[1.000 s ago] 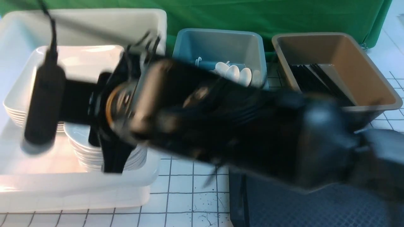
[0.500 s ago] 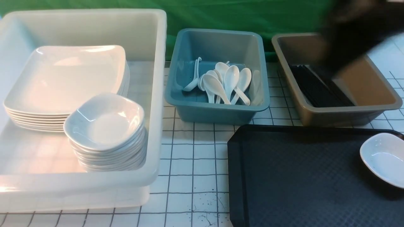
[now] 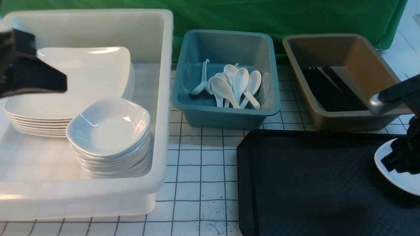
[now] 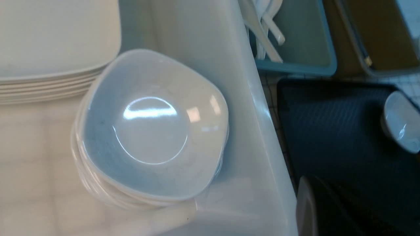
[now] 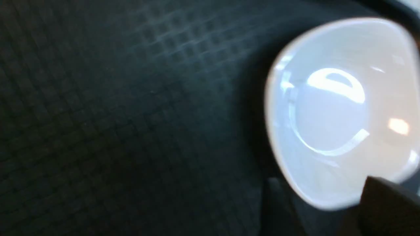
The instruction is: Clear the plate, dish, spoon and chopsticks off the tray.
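A white, grid-lined table (image 3: 197, 164) stands before a green backdrop (image 3: 229, 16). At far left my left gripper (image 3: 49, 82), closed, hangs over a white tub (image 3: 164, 98) holding stacked plates (image 3: 65, 82) and small dishes (image 3: 110, 131). Next comes a teal tub (image 3: 226, 114) of spoons (image 3: 236, 85), then a brown tub (image 3: 344, 119) of chopsticks (image 3: 331, 88). Nearer me, the black tray (image 3: 302, 183) carries one dish (image 3: 403, 183) at its right edge. My right gripper (image 3: 398, 160) is at the dish's rim; its jaws stand partly open.
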